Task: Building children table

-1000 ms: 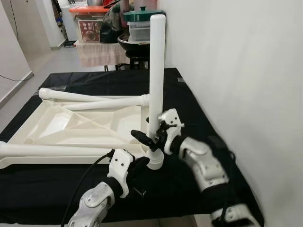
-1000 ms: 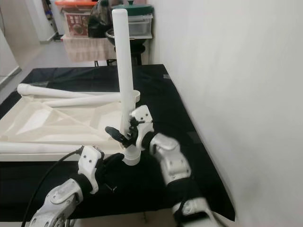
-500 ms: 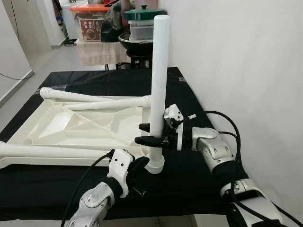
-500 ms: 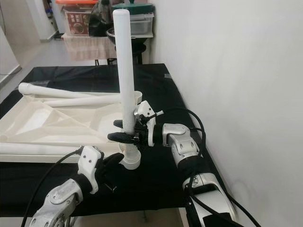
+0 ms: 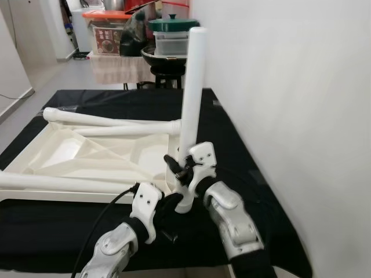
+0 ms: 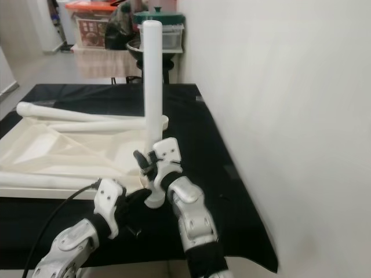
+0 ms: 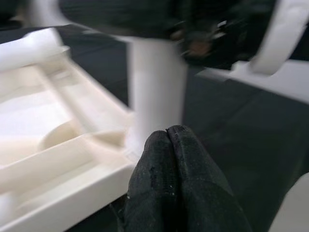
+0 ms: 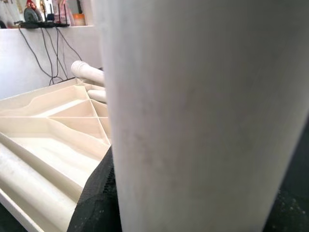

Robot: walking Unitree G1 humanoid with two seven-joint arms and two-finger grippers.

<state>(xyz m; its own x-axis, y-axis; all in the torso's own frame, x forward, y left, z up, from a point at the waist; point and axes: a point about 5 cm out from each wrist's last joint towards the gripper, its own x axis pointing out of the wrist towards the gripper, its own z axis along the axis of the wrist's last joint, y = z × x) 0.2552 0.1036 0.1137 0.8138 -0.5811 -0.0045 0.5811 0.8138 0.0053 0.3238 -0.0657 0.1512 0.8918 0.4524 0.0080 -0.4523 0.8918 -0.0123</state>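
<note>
My right end effector (image 5: 181, 169) clamps the upright white leg (image 5: 190, 98) at the overturned tabletop's (image 5: 87, 153) near corner (to seat it, I judge); left end effector (image 7: 169, 140), fingers together, is near its base.

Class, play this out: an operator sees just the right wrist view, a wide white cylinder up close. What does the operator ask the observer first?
Operator: What is this cylinder?
Observer: A table leg standing upright at the near right corner of the upturned tabletop.
Operator: Where is my right gripper?
Observer: The right gripper clasps the leg low, just above its base.
Operator: And the left gripper?
Observer: The left gripper is shut, fingertips together, close to the leg's base.
</note>
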